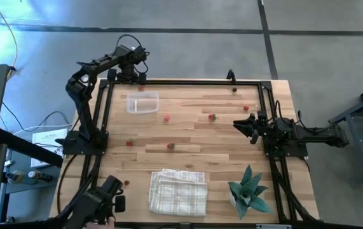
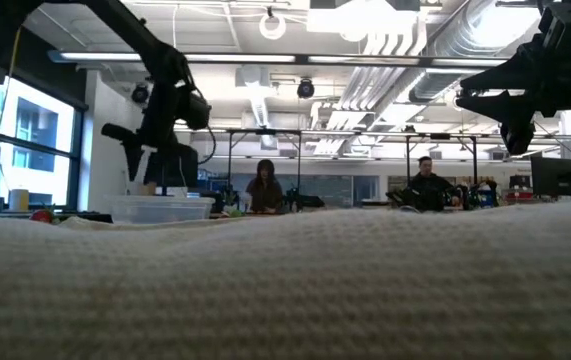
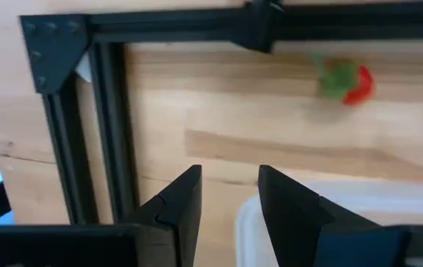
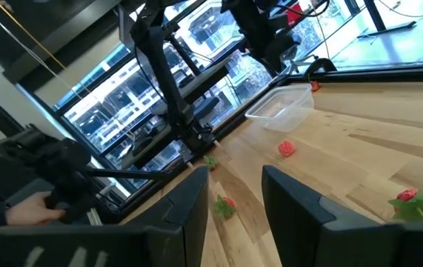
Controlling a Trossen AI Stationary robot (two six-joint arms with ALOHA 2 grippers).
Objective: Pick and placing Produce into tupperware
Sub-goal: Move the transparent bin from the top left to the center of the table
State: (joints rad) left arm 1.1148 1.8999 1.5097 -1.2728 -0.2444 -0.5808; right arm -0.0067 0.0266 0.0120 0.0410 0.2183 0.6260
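**Produce-to-tupperware lot: both hands empty, red pieces loose on the pale wooden worktop point(image 1: 187, 137)**

Near edge: folded white checked cloth point(image 1: 178, 191) and green spiky plant point(image 1: 250, 191), neither part of the job. Mid worktop: small round red produce pieces scattered well apart, e.g. point(image 1: 170, 145), point(image 1: 167, 117), point(image 1: 212, 116); the dark piece point(image 1: 235, 89) lies far back. Right hand point(image 1: 239, 124) hovers at the right rail, fingers parted, gripping nothing. Far left: small clear rectangular plastic tupperware point(image 1: 142, 103), appearing empty; left hand point(image 1: 130, 76) just behind it, fingers parted, holding nothing, one red piece with green leaves point(image 3: 348, 81) before it. To do well, judged: drop straight over one piece, close gently, release above the container. No brand, label or writing legible.
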